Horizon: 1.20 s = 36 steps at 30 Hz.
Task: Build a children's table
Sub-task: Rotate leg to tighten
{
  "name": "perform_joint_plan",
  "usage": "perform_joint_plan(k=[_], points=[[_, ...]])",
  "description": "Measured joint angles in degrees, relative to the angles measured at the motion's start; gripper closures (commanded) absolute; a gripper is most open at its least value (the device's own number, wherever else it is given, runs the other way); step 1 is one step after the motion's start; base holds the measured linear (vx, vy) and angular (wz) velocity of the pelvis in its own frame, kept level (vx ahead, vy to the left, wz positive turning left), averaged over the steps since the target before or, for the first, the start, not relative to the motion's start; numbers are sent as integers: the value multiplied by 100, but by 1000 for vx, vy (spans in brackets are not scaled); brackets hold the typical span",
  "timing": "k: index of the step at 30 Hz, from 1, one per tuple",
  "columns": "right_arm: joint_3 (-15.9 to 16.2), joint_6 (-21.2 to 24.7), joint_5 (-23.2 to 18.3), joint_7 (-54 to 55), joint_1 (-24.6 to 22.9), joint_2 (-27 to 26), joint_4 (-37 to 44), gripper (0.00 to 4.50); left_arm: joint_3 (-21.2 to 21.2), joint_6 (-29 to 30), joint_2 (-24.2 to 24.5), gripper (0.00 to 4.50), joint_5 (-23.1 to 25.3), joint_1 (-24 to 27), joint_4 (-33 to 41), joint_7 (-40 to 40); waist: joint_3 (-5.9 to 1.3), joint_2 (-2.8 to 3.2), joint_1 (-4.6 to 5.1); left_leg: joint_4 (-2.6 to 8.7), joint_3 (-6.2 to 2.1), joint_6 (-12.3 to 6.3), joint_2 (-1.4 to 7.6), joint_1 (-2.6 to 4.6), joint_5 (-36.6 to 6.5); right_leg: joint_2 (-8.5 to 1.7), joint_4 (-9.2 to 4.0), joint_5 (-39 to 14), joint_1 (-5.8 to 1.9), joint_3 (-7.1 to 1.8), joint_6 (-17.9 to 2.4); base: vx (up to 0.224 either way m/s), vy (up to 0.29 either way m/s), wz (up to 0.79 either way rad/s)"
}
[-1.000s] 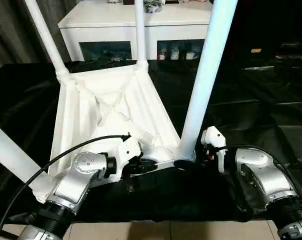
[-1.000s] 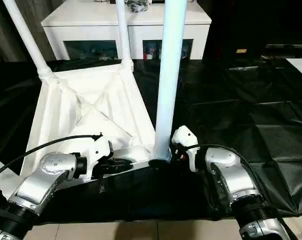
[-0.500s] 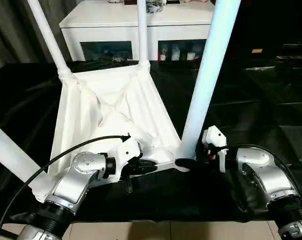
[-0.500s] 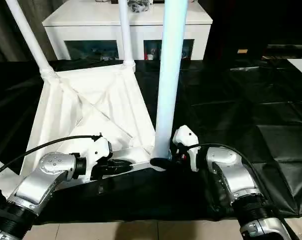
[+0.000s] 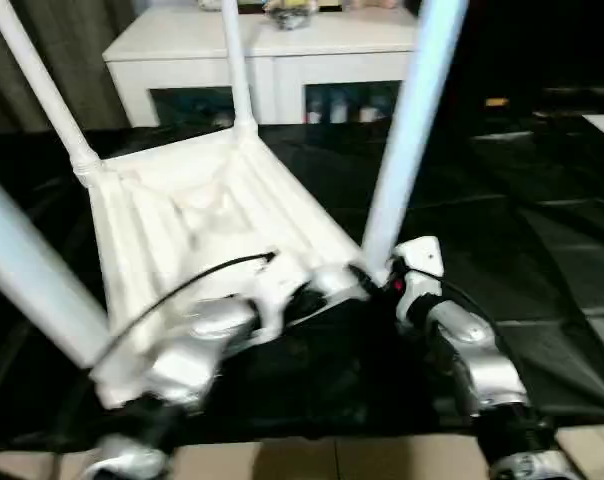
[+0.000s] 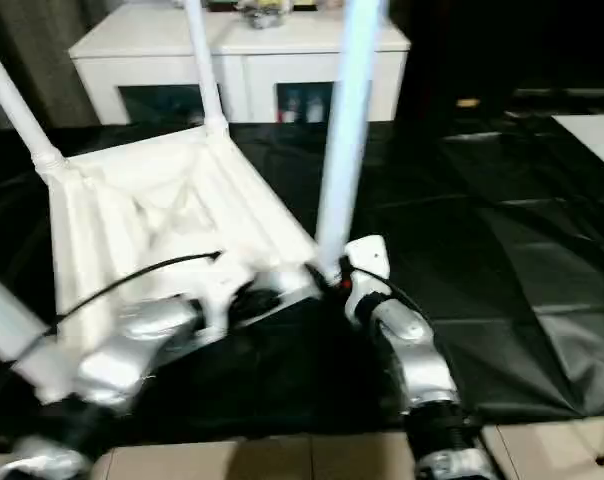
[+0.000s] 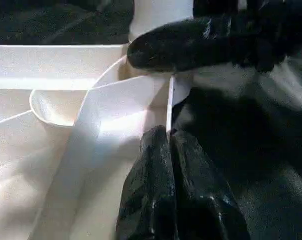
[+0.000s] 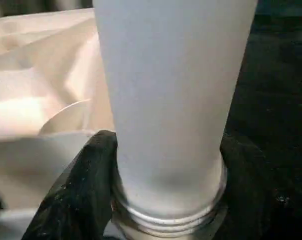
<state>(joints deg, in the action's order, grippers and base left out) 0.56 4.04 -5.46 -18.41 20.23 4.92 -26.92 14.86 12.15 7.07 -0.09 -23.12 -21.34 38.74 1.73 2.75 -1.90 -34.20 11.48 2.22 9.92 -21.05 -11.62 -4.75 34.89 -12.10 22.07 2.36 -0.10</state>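
Observation:
The children's table lies upside down on a black cloth, its ribbed white tabletop (image 5: 192, 210) facing up. Its legs stand upright in the corner sockets. At the near right corner rises one leg (image 5: 407, 130), thick and pale (image 8: 171, 75) in the right wrist view. My right gripper (image 5: 370, 275) is shut on the base of this leg, with a black finger (image 8: 86, 190) pressed against its side. My left gripper (image 7: 169, 134) is shut on the thin near edge of the tabletop (image 7: 91, 125), just beside that corner. A finger of the right gripper (image 7: 191, 45) lies across the socket there.
A white cabinet with glass doors (image 5: 272, 45) stands behind the table. The black cloth (image 5: 542, 240) spreads wide to the right. Three other legs (image 5: 32, 270) stick up at the remaining corners. Pale floor (image 5: 332, 460) shows at the near edge.
The whole view has swung and blurred. Both grippers and the near edge of the tabletop sit a little farther forward than before. The grips look unchanged.

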Motion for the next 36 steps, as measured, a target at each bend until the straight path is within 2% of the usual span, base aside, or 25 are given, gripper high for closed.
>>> perform_joint_plan(k=[2, 4, 8, 9, 11, 13, 17, 21, 23, 25, 26, 29, 31, 33, 35, 36], points=[[-14, -44, 89, 347, -2, -123, 0, 185, -93, -76, -230, 450, -12, -38, -158, -377, 1, -14, -22, 0, 0, -1, -1, -5, -1, -2, -5, -2, 0, 4, 4, 0, 0, 0], [-2, -64, 142, 547, -3, -262, -1, 185, -133, -99, -375, 450, 7, -150, -327, -718, 5, -28, -1, 1, -1, -1, 1, -4, -1, -1, -5, -2, 1, 6, 4, 0, 0, 0], [39, -217, 162, 534, -71, -366, 10, 185, -174, -130, -421, 450, 53, -200, -399, -940, 8, -33, 31, 4, -2, 1, 3, -3, -2, 0, -4, -6, 2, 7, 11, 0, 0, 0], [39, -229, 156, 495, -97, -366, 38, 150, -169, -137, -410, 450, 52, -200, -395, -923, 8, -33, 31, 6, -2, 1, 3, -4, -2, 0, -5, -7, 3, 6, 14, 0, 0, 0], [49, -230, 136, 286, -177, -347, 139, 115, -152, -141, -318, 450, 52, -192, -359, -827, 11, -37, 41, 10, -2, 1, 3, -6, -3, 1, -5, -11, 8, 6, 19, 0, 0, 0], [96, -218, 53, 0, -198, -255, 175, 109, -139, -159, -211, 450, 52, -159, -293, -658, 11, -37, 64, 16, -1, 1, 4, -7, -3, 2, -5, -11, 11, 7, 20, 0, 0, 0], [256, -114, -95, -672, -198, 33, 215, 68, -44, -230, 59, 450, 23, -30, -88, -272, 11, -37, 117, 18, -2, 0, 8, -5, -3, 7, -4, -11, 11, 7, 20, 0, 0, 0], [447, 24, -169, -1463, -197, 438, 350, 68, -16, -288, 392, 450, -108, 176, 193, 214, 14, -41, 152, 18, -2, 1, 8, -8, -3, 7, -5, -11, 12, 7, 19, 0, 0, 0], [505, 55, -189, -1855, -197, 615, 423, 68, -3, -286, 549, 450, -182, 250, 335, 429, 22, -52, 142, 18, -2, 1, 8, -10, -3, 7, -5, -11, 12, 8, 19, 0, 0, 0], [546, 74, -262, -2152, -196, 766, 444, 68, -6, 12, 662, 450, -292, 277, 514, 658, 30, -64, 108, 17, -1, 0, 8, -10, -3, 6, -4, -11, 12, 8, 19, 0, 0, 0], [549, 84, -300, -2235, -196, 817, 445, 58, -3, 113, 725, 418, -329, 283, 573, 743, 34, -68, 95, 16, -1, 0, 8, -10, -3, 6, -5, -11, 12, 7, 19, 0, 0, 0], [563, 120, -380, -2575, -197, 1029, 501, 58, 9, 469, 967, 418, -404, 288, 804, 977, 47, -78, 43, 15, 0, 0, 7, -10, -3, 6, -3, -11, 12, 7, 18, 0, 0, 0], [562, 179, -414, -2752, -196, 1167, 614, 58, 10, 633, 1063, 380, -424, 288, 902, 1092, 48, -75, 10, 15, 0, 0, 7, -9, -2, 6, -3, -11, 12, 6, 18, 0, 0, 0], [558, 202, -426, -2843, -196, 1212, 645, 58, -2, 687, 1068, 377, -440, 289, 920, 1098, 48, -76, -6, 15, 0, -1, 7, -9, -2, 6, -3, -11, 12, 8, 18, 0, 0, 0], [557, 211, -475, -2923, -196, 1223, 645, 58, -9, 742, 1091, 343, -477, 288, 933, 1114, 49, -73, -10, 15, 0, -1, 7, -10, -2, 6, -3, -11, 12, 7, 18, 0, 0, 0], [556, 211, -494, -2959, -192, 1248, 644, 58, -11, 757, 1093, 343, -489, 287, 934, 1137, 49, -73, -12, 14, 0, -1, 7, -10, -2, 6, -3, -11, 12, 7, 18, 0, 0, 0]])
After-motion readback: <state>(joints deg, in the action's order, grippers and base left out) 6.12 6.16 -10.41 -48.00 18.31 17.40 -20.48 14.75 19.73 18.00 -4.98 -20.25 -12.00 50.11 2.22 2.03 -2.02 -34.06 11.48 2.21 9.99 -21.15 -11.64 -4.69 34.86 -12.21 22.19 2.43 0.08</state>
